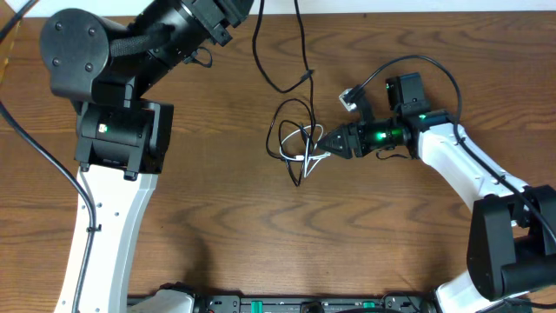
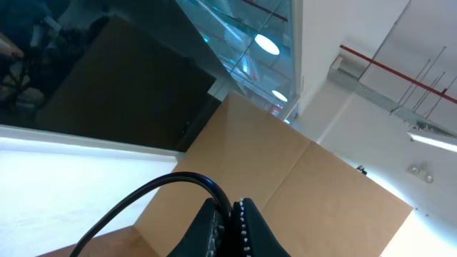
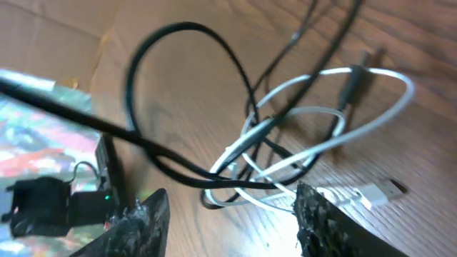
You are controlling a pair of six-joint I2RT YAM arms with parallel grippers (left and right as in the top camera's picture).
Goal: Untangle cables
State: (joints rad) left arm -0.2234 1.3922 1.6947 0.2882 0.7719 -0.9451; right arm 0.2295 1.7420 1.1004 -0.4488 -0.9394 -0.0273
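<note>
Tabletop, cables tangled centrally, right hand straddling

A brown wooden table with a wavy grain fills the overhead view; a pale strip runs along the top edge of the frame. In the left wrist view, a large cardboard box stands at centre. Above it slants a glass panel showing round lamps, and a red pipe crosses the white wall at upper right.

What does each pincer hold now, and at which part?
Left pincer seems shut on the black cable; which part is unclear. Right pincer is open, holding nothing.
</note>
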